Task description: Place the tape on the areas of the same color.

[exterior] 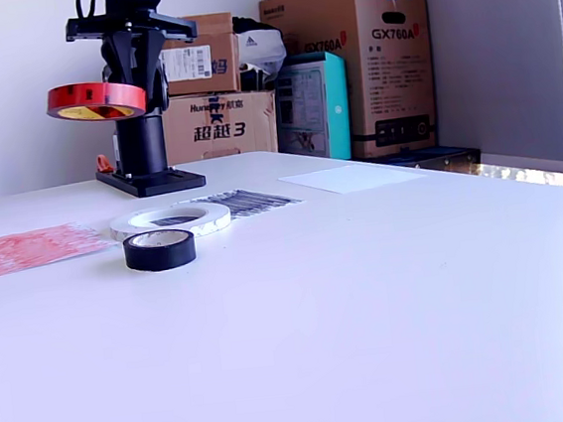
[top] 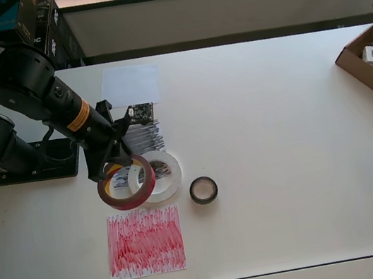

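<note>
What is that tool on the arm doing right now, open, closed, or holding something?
Tool: closed on the reddish-brown tape roll, holding it lifted well above the table.

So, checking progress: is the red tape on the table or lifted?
Lifted. The red tape hangs level in the claw, well above the table in the exterior view.

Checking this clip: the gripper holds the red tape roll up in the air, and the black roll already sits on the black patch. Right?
Not quite. The overhead view shows the black roll on bare table, off the black patch. The gripper does hold the red tape roll aloft.
</note>
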Robot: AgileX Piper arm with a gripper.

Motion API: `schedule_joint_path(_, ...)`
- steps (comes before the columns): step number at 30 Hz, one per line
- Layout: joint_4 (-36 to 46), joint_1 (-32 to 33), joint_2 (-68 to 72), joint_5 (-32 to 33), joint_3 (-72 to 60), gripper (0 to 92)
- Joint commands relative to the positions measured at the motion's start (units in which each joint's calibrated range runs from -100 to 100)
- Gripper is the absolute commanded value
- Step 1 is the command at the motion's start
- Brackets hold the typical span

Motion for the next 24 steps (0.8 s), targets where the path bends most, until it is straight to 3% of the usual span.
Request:
schedule_joint_path(1,-6.45,-8.55,6.23,-8.88,1.41,0.0)
schedule_joint_path(12,-15.78,-16.13,18.02,-16.83,0.41,0.0)
schedule_joint_path(24,-20.19,-15.73,25.59,-17.56,0.41,0.0)
